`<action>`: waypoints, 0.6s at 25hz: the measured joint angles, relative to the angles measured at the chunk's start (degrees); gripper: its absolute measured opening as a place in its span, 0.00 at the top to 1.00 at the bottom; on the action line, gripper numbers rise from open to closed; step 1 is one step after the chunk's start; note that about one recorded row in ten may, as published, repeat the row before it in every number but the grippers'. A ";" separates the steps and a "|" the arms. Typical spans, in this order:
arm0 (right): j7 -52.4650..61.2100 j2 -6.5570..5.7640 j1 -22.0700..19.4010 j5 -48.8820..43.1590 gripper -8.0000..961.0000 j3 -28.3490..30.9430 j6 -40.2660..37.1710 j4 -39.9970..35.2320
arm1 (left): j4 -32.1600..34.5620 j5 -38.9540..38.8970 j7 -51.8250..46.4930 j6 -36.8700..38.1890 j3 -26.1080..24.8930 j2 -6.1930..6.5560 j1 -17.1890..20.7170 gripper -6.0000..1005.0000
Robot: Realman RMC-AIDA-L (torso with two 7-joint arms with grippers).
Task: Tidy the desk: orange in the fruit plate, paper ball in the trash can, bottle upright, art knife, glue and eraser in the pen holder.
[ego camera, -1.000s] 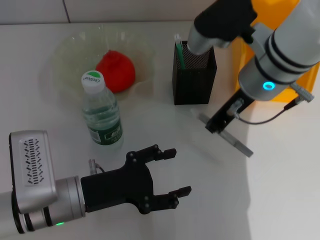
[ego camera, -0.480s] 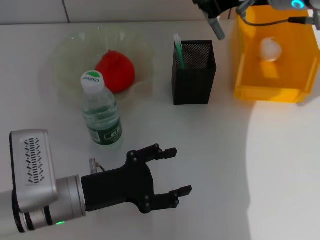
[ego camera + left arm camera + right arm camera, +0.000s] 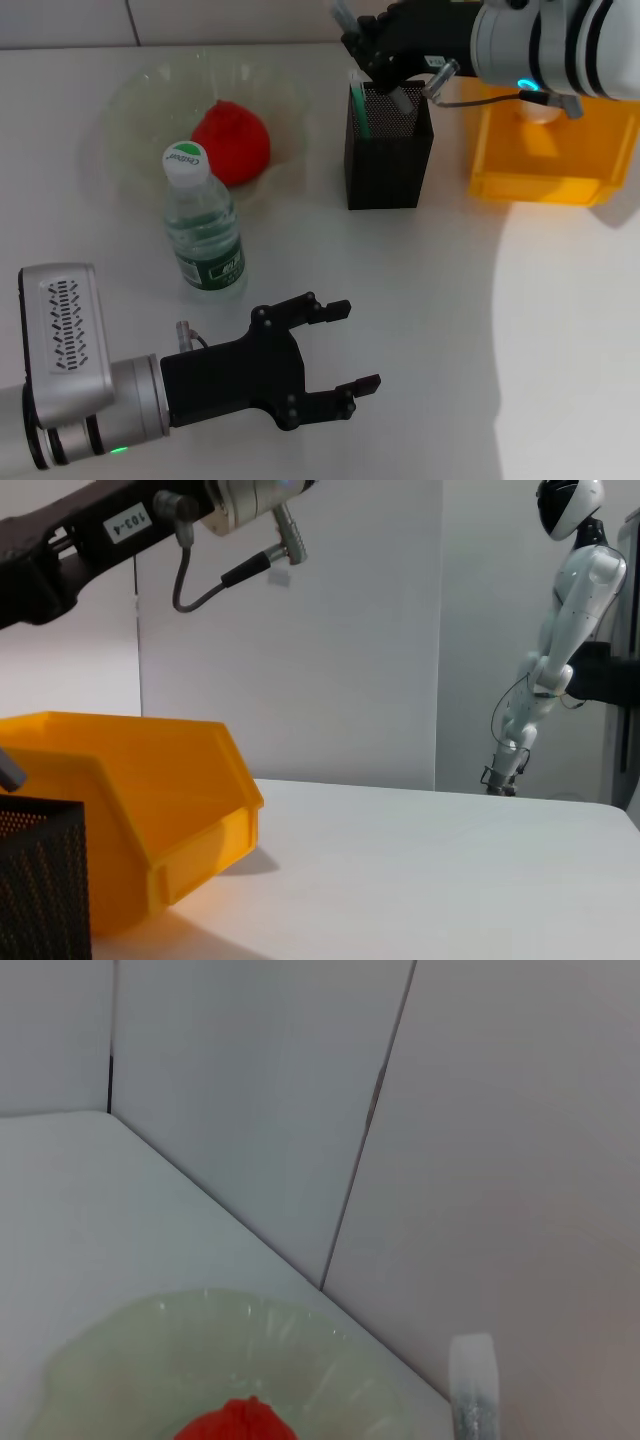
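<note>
Right gripper (image 3: 372, 48) has its fingers clenched on the art knife (image 3: 345, 20) right above the pen holder (image 3: 389, 150). Left gripper (image 3: 335, 345) (fingers spread) just hovers low over the bench (image 3: 480, 330).

A plain white desk (image 3: 450, 330) carries everything. At its far left stands a shallow clear glass fruit plate (image 3: 135, 105) with a wavy rim. Just in front of the plate, a small clear plastic bottle (image 3: 203, 232) with a white cap and green label stands upright. To the right of the plate sits a square black mesh pen holder (image 3: 388, 160), and beside that, an orange plastic bin (image 3: 540, 150).
</note>
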 joint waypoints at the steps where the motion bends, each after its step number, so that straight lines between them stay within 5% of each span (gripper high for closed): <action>1: 0.00 0.00 0.00 0.00 0.84 0.00 0.00 0.00 | 0.00 0.00 0.00 0.00 0.00 0.00 0.00 0.20; 15: -1.69 0.26 -1.61 0.33 0.81 -2.68 4.81 2.64 | -0.03 0.00 0.00 -0.50 0.00 -0.06 -0.26 0.20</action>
